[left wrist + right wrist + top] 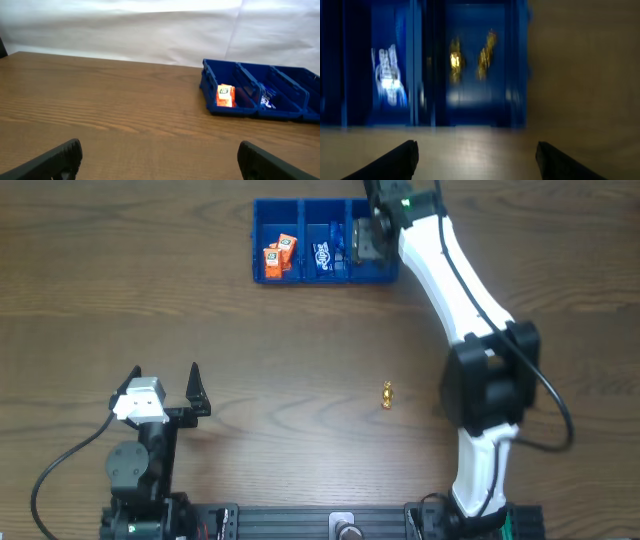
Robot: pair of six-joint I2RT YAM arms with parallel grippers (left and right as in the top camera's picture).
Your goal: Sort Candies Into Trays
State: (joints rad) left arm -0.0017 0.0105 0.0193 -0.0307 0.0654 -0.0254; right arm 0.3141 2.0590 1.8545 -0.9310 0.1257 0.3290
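A blue tray (262,240) with three compartments stands at the table's far edge. Its left compartment holds orange candies (279,257), the middle one blue-wrapped candies (324,255), the right one gold candies (487,50). One gold candy (388,396) lies alone on the table's middle right. My right gripper (366,242) hovers by the tray's right compartment, open and empty, with both fingers (395,162) spread in the right wrist view. My left gripper (166,380) rests open near the front left, far from the tray (210,97).
The wooden table (200,330) is bare between the tray and the arms' bases, except for the one gold candy. A white wall rises behind the table in the left wrist view.
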